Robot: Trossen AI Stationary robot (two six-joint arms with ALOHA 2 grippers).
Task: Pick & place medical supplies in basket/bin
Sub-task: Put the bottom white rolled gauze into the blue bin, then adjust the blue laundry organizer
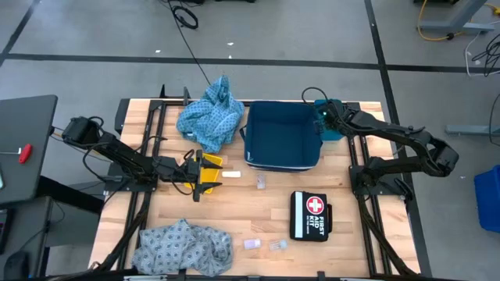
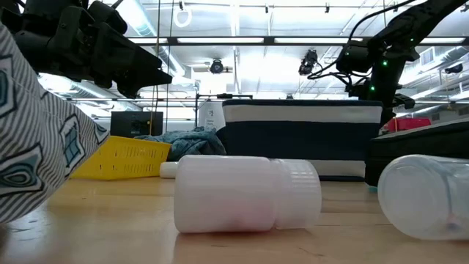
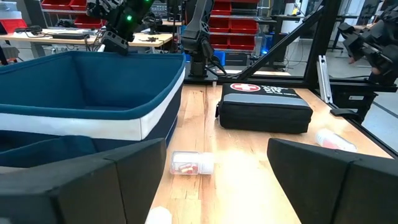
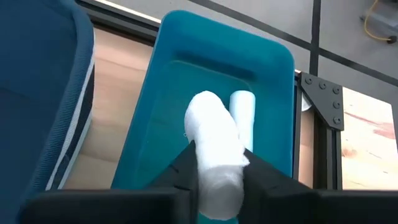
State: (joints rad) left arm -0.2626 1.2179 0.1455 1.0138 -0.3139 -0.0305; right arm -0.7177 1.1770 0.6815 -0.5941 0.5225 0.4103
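Right gripper clamps a white roll above a small teal tray, where a second white roll lies. The tray sits just beside the large navy bin, at the table's far right. Left gripper hovers with fingers spread over a yellow basket. Two light-blue patterned cloths, a first aid kit and small clear vials lie scattered on the wooden table.

"FIRST AID KIT" reads in white beside a white cross on a red circle, on the black pouch.
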